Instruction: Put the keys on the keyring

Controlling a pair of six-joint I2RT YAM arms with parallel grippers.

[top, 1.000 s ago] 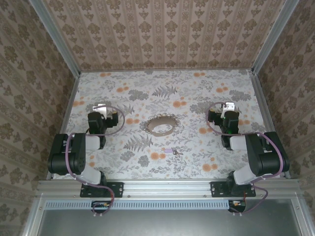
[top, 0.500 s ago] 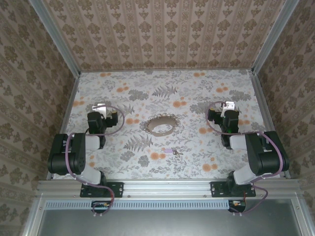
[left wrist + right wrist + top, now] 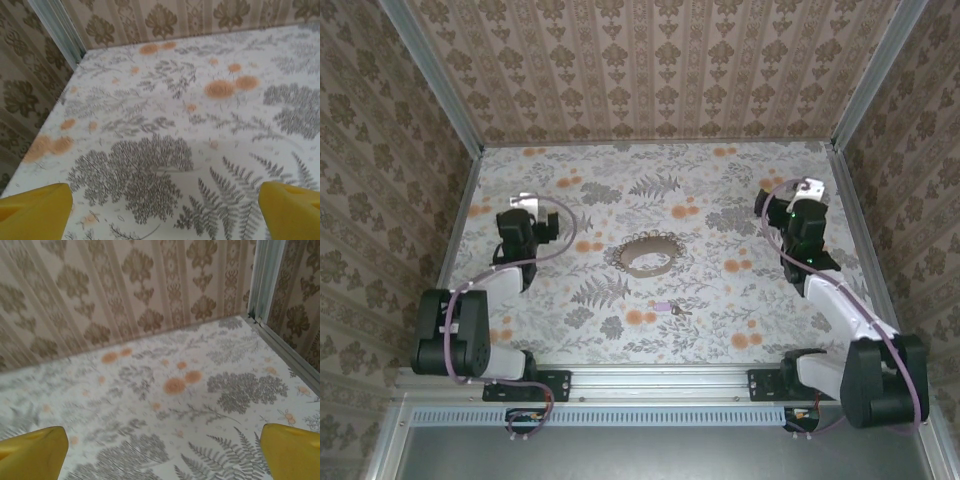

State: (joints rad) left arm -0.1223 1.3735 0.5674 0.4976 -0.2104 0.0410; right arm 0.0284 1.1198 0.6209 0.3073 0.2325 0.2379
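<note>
Nearside of the ring (image 3: 645,256), the key (image 3: 662,308) lies alone. Your left gripper (image 3: 523,201) and right gripper (image 3: 808,186) gape empty; pinch its lilac head squarely.

Ring (image 3: 647,256) lies between left gripper (image 3: 523,202) and right gripper (image 3: 808,187), nearside of both jaws; key (image 3: 664,308) nearer still, seemingly apart.

Robot test cell, aluminium frame (image 3: 660,377), patterned paper walls (image 3: 660,70), floral-print table (image 3: 720,190)
</note>
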